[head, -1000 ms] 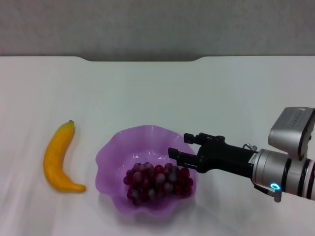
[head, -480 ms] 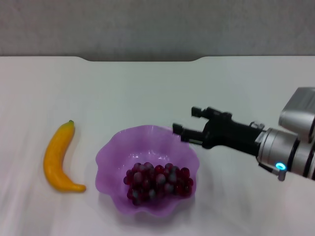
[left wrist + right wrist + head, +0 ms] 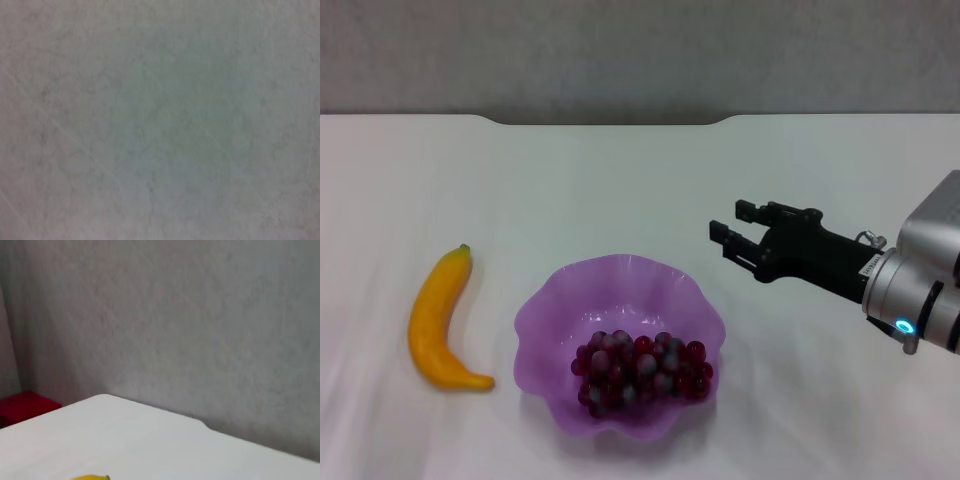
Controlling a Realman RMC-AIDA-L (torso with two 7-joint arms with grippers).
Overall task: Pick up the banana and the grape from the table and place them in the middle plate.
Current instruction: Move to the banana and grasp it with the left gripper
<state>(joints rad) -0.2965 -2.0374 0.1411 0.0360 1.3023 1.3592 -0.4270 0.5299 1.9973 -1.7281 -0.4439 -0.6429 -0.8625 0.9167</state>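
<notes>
The purple wavy-rimmed plate [image 3: 545, 320] stands at the front middle of the white table [image 3: 620, 190]. The bunch of dark red grapes [image 3: 642, 372] lies inside it. The yellow banana [image 3: 435, 320] lies on the table left of the plate, and its edge shows in the right wrist view [image 3: 91, 477]. My right gripper [image 3: 732, 230] is open and empty, raised above the table to the right of the plate and a little beyond its far rim. My left gripper is out of the head view; its wrist view shows only a blank grey surface.
The table's far edge has a notch [image 3: 610, 120] against a grey wall. In the right wrist view a red object [image 3: 22, 407] sits beyond the table's edge.
My right gripper has lifted off the grapes, which stay in the plate, and drawn back to the right and away from the plate, open. The banana has not moved.
</notes>
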